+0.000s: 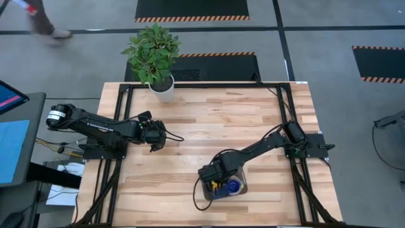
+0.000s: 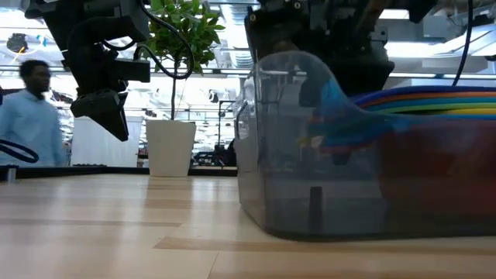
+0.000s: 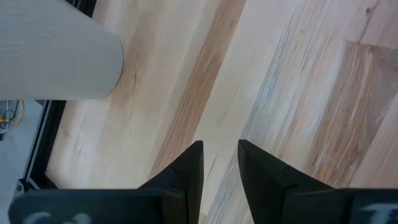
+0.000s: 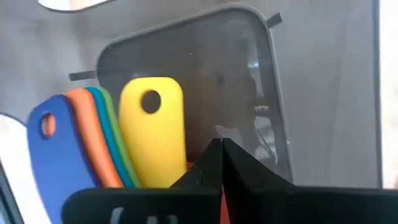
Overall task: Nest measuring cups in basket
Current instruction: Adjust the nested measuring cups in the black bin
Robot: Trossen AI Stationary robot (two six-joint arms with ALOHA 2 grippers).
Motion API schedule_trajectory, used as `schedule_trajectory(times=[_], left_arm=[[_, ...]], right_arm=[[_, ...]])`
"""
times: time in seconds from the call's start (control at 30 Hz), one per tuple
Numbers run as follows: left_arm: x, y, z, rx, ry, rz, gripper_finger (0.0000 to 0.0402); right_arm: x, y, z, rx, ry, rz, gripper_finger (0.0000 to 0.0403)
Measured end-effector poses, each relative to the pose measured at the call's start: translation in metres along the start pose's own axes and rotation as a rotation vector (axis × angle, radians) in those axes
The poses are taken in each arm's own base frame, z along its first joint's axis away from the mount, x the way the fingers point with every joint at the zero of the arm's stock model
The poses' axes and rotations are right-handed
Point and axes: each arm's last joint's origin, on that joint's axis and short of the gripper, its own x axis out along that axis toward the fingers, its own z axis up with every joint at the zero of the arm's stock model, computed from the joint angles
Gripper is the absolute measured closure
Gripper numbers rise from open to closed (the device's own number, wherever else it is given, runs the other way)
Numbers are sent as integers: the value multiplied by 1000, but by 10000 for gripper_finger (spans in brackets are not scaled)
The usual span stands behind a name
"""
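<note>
The basket (image 1: 244, 190) is a grey, see-through tray near the table's near edge, right of centre; its wall (image 2: 294, 178) fills the right half of the low view. Measuring cups sit nested in it. Their handles fan out side by side: blue (image 4: 53, 143), orange (image 4: 90, 134), light blue, green and yellow (image 4: 152, 124). A bit of red (image 4: 189, 165) shows beside my right gripper (image 4: 221, 147), which is shut and points down into the basket (image 4: 205, 62). My left gripper (image 1: 157, 140) hangs open above bare wood (image 3: 221, 149) at the table's left, away from the basket. My right gripper points its shut fingers (image 4: 211, 163) down into the basket from above, next to the yellow handle. The red piece lies right at the fingertips. The fingers hide the spot, so I cannot tell whether they touch it.
A white plant pot (image 1: 162, 88) stands at the table's far edge, close to my left gripper (image 2: 112, 116) and large in the left wrist view (image 3: 56, 56). A person (image 2: 35, 108) stands beyond the table. Bare wood lies between the two arms.
</note>
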Motion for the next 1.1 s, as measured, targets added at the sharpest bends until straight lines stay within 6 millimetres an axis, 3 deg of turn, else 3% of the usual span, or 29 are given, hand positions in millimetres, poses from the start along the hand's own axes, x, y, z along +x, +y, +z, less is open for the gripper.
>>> schedule_trajectory(times=[0.17, 0.33, 0.47, 0.6, 0.7, 0.83, 1.0, 1.1], left_arm=[[0, 0, 0, 0, 0, 0, 310], [0, -1, 0, -11, 3, -23, 310], [-3, -13, 15, -78, -82, -285, 310], [-21, -34, 36, -12, -315, -624, 310], [-38, -49, 38, 37, -416, -762, 310], [-59, -75, 21, 29, -417, -779, 310], [-90, -120, -3, -3, -556, -773, 310], [-99, -151, -10, -15, -637, -745, 310]], right_arm=[[0, 5, 2, -53, -14, 67, 394], [0, 7, 1, -55, -3, 90, 380], [0, 7, 1, -56, -4, 87, 372], [0, 2, 3, -44, -6, 84, 382], [-1, 0, 5, -37, -8, 81, 389], [-1, -3, 6, -32, -10, 78, 388], [-1, -3, 5, -31, -7, 77, 371], [-1, -4, 6, -28, -7, 76, 370]])
